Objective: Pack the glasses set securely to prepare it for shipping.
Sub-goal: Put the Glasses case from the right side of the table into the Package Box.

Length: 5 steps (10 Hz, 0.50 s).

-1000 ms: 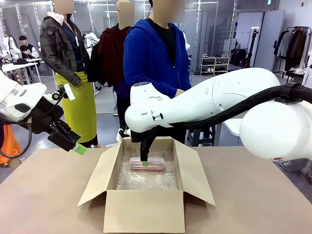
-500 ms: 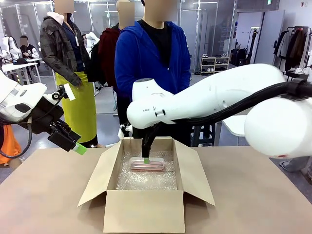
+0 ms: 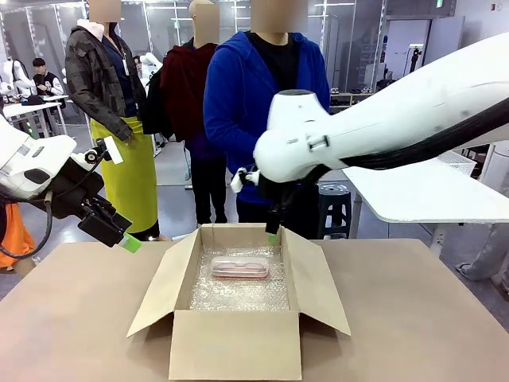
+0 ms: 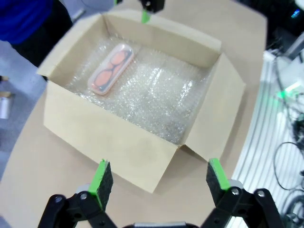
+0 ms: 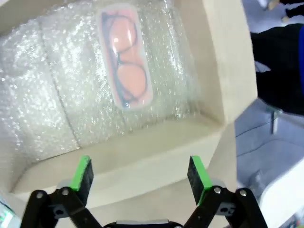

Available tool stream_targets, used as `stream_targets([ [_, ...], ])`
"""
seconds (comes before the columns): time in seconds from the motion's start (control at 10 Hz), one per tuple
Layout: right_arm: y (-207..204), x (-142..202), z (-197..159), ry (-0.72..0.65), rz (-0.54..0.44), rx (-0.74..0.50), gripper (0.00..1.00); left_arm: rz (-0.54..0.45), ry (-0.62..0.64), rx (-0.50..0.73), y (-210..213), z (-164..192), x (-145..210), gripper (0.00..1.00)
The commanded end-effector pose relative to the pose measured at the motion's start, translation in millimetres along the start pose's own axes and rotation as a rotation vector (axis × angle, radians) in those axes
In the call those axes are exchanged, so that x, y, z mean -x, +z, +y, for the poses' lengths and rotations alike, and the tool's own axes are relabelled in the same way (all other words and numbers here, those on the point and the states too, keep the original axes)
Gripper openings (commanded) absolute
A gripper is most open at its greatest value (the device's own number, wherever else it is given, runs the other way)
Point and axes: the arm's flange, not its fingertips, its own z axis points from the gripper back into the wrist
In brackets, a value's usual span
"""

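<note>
One pink eyeglass case (image 5: 126, 57) of the glasses set is lying flat inside the open cardboard box (image 3: 238, 346), and we are seeing dark-rimmed glasses through its clear lid. The case is resting on the bubble-wrap sheet (image 3: 238, 296) that is lining the box floor. It is sitting toward the far wall of the box, on the person's side. The box is standing on the brown table (image 3: 413, 318) with its side flaps spread outward.

The right gripper (image 3: 273, 235) is hanging above the far right corner of the box, raised clear of the case. In the right wrist view we are looking down between its two fingers (image 5: 83, 172). They are spread wide with nothing between the green pads, and one wall of the box is lying beneath them.

The left gripper (image 4: 156, 176) is hovering near the table's left edge, outside the box and apart from it in the front view. Its fingers are likewise spread apart and are carrying nothing. Its wrist camera is looking down on the box from beyond one corner.

A person in a blue hooded jacket (image 3: 262, 103) is standing at the far edge of the table, directly behind the box.
</note>
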Motion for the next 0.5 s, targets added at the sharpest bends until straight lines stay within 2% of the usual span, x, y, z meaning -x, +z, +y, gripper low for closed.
stream_targets([
  [0.0, 13.9, 61.3, 40.4, -0.136, -0.096, 0.063, 1.0, -0.019, -0.015, 0.017, 0.7, 1.9, 1.4, 1.0],
  [0.4, 44.6, 149.9, 66.0, -0.362, -0.226, 0.111, 1.0, -0.019, -0.015, 0.017, 0.7, 1.9, 1.4, 1.0],
])
